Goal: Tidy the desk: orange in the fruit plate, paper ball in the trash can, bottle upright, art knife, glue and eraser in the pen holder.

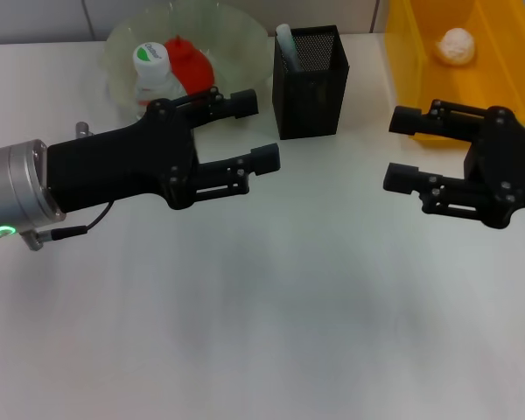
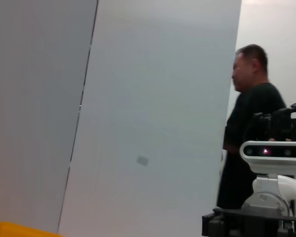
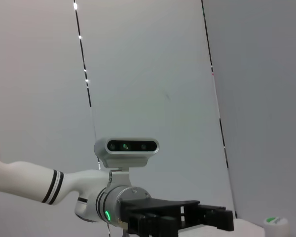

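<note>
Along the far edge of the white worktop stand three containers: the pale-green fruit plate on the robot's left, the black mesh pen holder in the middle, and the yellow trash can on the right. The orange lies inside the fruit plate, and the bottle stands upright there beside it, white cap and green label showing. A pale, tube-like item pokes out of the pen holder; what it is cannot be told. The paper ball rests in the trash can. The left claw hovers over the worktop with its fingers spread and nothing between them, just in front of the fruit plate and beside the pen holder; its upper finger overlaps the plate's near rim and partly hides the bottle. The right claw hangs released and empty too, just in front of the trash can's near wall, well apart from the paper ball. In the left wrist view a man in black stands by a grey wall panel.
</note>
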### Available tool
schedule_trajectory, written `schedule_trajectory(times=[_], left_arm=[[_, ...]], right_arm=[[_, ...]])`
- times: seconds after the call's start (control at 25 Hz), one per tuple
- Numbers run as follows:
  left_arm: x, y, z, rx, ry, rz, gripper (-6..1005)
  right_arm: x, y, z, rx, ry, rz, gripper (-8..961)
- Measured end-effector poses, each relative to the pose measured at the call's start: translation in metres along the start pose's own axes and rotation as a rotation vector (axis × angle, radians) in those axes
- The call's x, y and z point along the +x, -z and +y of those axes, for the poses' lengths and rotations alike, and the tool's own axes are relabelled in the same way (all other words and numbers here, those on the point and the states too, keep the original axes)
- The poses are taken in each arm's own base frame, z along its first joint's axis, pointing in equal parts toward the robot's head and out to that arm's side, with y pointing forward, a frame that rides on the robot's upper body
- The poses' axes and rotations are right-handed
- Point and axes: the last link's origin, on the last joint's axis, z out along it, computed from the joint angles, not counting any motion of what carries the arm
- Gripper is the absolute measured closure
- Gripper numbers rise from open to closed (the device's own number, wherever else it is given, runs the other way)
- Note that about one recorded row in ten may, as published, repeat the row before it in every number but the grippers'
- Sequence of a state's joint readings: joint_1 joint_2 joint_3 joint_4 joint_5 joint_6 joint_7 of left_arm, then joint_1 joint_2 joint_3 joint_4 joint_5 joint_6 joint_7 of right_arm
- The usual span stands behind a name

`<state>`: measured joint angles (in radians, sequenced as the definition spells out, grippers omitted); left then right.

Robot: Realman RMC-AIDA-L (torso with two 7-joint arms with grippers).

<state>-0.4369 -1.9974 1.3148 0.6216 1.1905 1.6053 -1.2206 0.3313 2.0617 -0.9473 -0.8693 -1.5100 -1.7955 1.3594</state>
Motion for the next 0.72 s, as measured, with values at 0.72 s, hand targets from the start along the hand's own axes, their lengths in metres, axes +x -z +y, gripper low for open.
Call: schedule_trajectory(times=[0.72], left_arm=[[-0.0019,-0.0006,-0.0015,0.017,-0.012,0.005,225]], right_arm=[[0.0064,-0.0027,-0.0095,0.06,-0.041,-0.027,266]])
